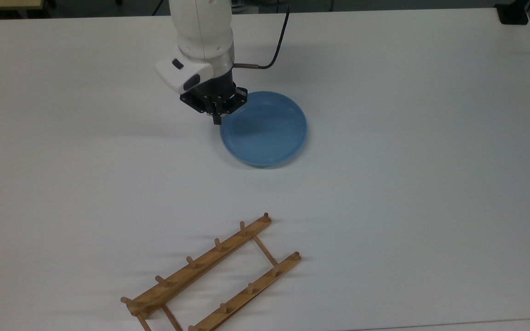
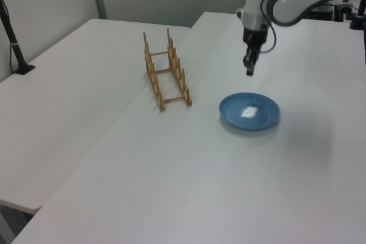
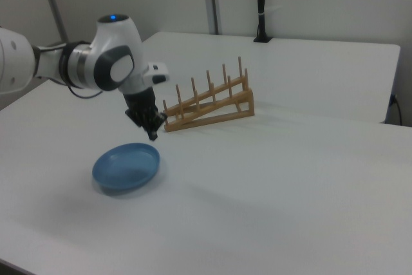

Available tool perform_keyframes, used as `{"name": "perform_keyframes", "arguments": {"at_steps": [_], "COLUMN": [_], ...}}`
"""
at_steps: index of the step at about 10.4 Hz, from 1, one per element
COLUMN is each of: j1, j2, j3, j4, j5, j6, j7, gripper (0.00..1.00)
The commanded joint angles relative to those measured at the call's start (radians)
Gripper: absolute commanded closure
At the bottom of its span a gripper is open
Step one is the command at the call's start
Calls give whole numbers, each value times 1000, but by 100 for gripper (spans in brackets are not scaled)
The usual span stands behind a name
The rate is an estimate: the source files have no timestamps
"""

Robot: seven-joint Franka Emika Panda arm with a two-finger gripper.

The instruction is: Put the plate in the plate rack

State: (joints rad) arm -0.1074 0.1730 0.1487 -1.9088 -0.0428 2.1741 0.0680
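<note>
Left view: my pincer [image 2: 249, 72] hung above the plate [image 2: 250, 111], fingers clenched on nothing. Plate lay flat on the bench [image 2: 171, 187], well apart from the plate rack [image 2: 166, 73].

Plate rack [image 1: 210, 276] near end cut by top view's bottom edge; arm [image 1: 200, 27] cropped at top.

No text, label, brand, number or sign can be read on anything here.
</note>
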Motion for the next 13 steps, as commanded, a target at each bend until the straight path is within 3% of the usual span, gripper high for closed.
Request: {"name": "perform_keyframes", "arguments": {"at_steps": [1,4,5,6,7,8,13], "j1": [0,-6,-9,-11,-18,-23,-15], "j2": [-14,-1,5,20,28,52,123], "j3": [-1,-1,-1,-1,-1,-1,-1], "j4": [82,30,2,-30,-41,-42,-41], "j5": [14,0,-2,-6,-6,-6,1], "j6": [1,1,1,3,9,9,13], "j7": [13,-10,-34,-86,-108,-108,-77], "gripper": [100,100,71,58,36,24,29]}}
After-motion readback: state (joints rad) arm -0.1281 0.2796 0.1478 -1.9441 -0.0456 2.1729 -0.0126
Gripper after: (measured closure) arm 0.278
